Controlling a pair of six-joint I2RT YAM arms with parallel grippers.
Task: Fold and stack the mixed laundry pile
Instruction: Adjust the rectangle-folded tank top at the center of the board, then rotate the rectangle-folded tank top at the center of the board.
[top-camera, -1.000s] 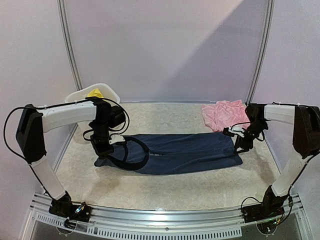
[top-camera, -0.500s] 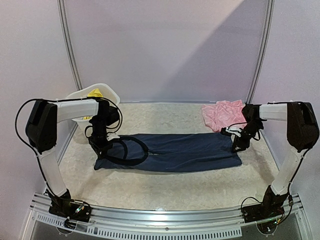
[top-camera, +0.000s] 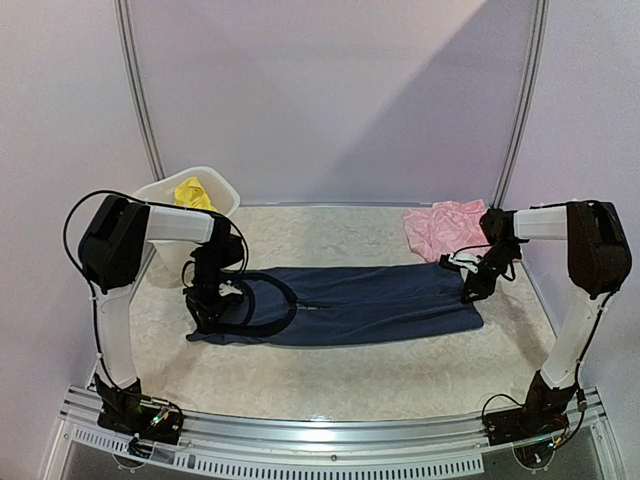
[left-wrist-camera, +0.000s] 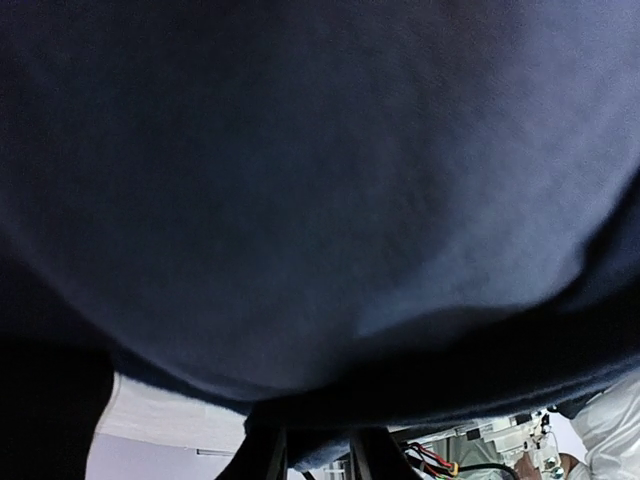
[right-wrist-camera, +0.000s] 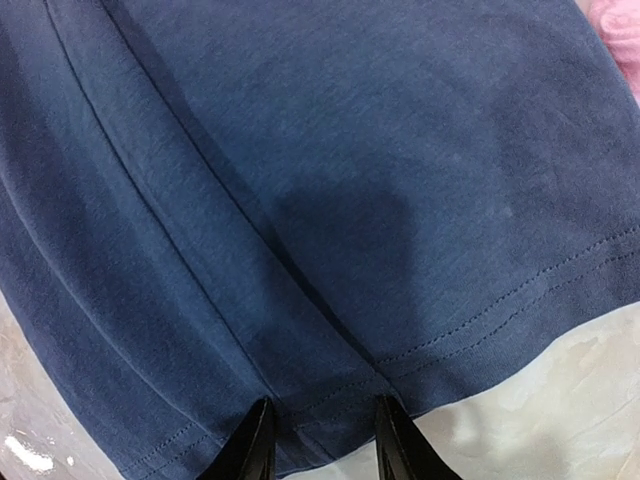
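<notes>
The navy sleeveless top (top-camera: 370, 305) lies flat across the middle of the counter (top-camera: 330, 385), folded into a long band running left to right. At its left end a dark-bound opening forms a loop. At its right end a stitched hem and a lengthwise seam show, and the cloth is lightly creased. The thin pink ruffled piece (top-camera: 445, 228) lies crumpled at the far right, just beside the top's right end. The yellow piece (top-camera: 192, 192) sits bunched in the white tub (top-camera: 224, 186) at the far left.
</notes>
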